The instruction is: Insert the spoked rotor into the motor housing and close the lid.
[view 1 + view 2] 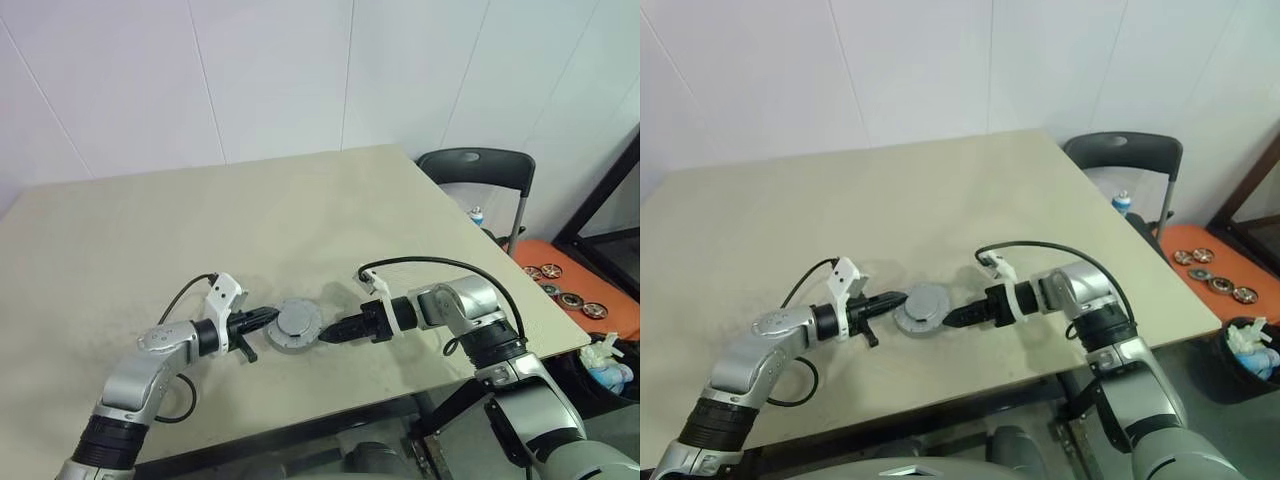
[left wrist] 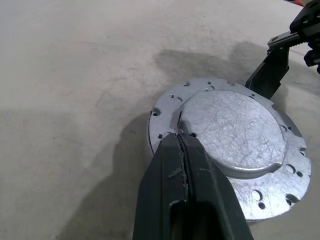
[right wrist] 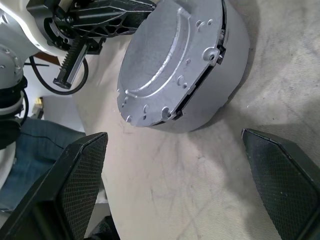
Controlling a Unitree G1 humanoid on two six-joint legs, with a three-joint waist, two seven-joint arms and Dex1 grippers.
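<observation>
Near worktop [image 1: 420, 200] front edge, lid [image 2: 235, 132] down on motor housing [image 3: 220, 75]. Left claw [image 2: 181, 145] pinched together, I press lid rim; right claw [image 3: 175, 185] apart, I'd judge for side bracing.

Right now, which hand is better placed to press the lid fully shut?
Left, probably. The left hand, shut, has its tips on the lid already. The right hand stands open beside the motor housing, apart.

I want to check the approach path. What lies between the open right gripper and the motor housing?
Nothing: in the right wrist view only bare table separates the right gripper from the motor housing, whose lid is down.
</observation>
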